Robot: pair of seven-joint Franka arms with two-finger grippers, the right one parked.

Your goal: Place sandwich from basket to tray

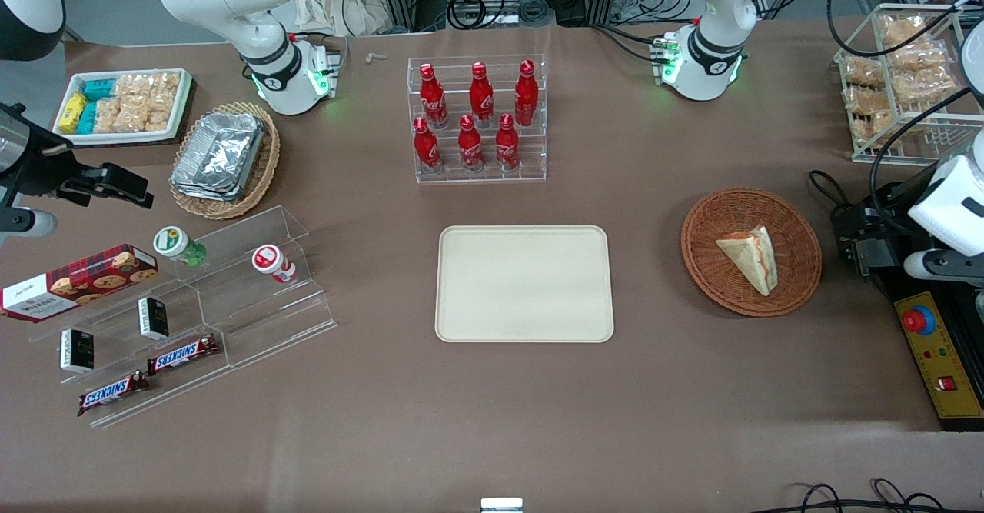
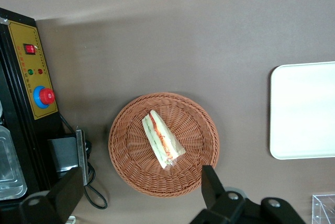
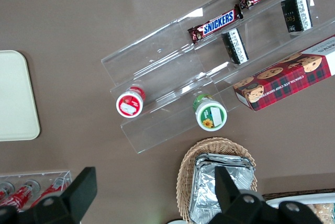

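1. The hand (image 2: 141, 192) is held up high above the table, over the edge of the basket (image 2: 199, 145). Its two fingers (image 2: 212, 185) are spread wide apart, and nothing is held in them.
2. The sandwich (image 2: 162, 139) is seen lying in the middle of the basket, just a little way ahead of the open fingers and well below them.
3. Its long side is laid on a slant across the basket. The red and green filling is turned up along one edge.
4. It is judged that the hand must be brought forward a little, lowered, and turned so that the fingers close across the thin side of the wedge.
5. The tray (image 2: 303, 109) is set apart from the basket on the table (image 2: 157, 35), toward the parked arm's end. Nothing is seen on it.
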